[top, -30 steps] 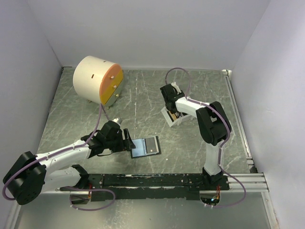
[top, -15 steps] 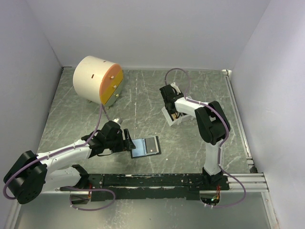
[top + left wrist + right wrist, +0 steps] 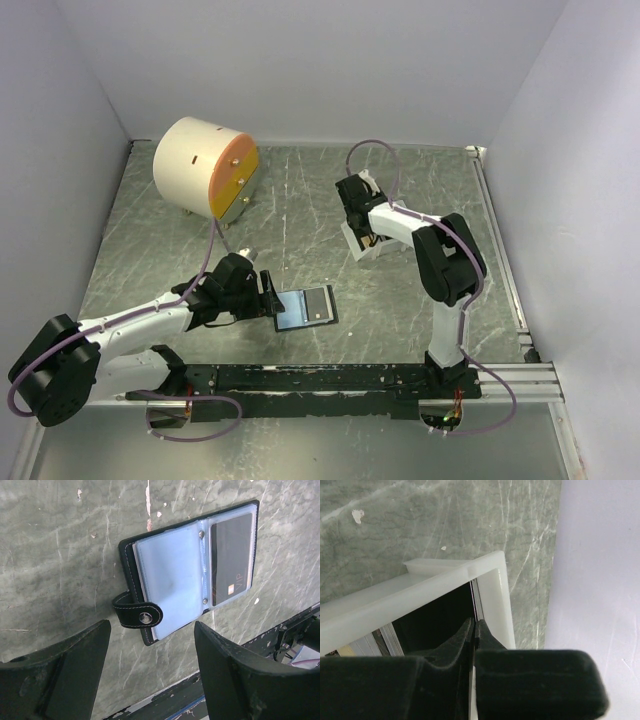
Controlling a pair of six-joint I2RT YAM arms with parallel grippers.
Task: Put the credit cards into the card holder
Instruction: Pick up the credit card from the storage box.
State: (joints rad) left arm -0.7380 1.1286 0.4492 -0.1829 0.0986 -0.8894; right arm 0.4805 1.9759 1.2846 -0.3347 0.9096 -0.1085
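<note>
the left arm point(image 3: 130, 325) lies low, stretched from the near left corner of the table point(image 3: 300, 200) toward the middle of the near edge. the left gripper point(image 3: 270, 300) points right, its fingers point(image 3: 65, 670) spread wide. the right arm point(image 3: 445, 265) stands up from the near edge, bends at the elbow and reaches back and left. the right gripper point(image 3: 357, 222) points slantwise down, its fingers point(image 3: 445, 655) pressed together.

One black card holder point(image 3: 170, 575) lies open on the worktop point(image 3: 300, 200), with one dark card point(image 3: 231, 560) in it. One white tray point(image 3: 490, 590) stands far right; the cards point(image 3: 390, 640) inside show only thin edges, too hidden to count. One cream cylinder point(image 3: 205, 168) stands far left.
</note>
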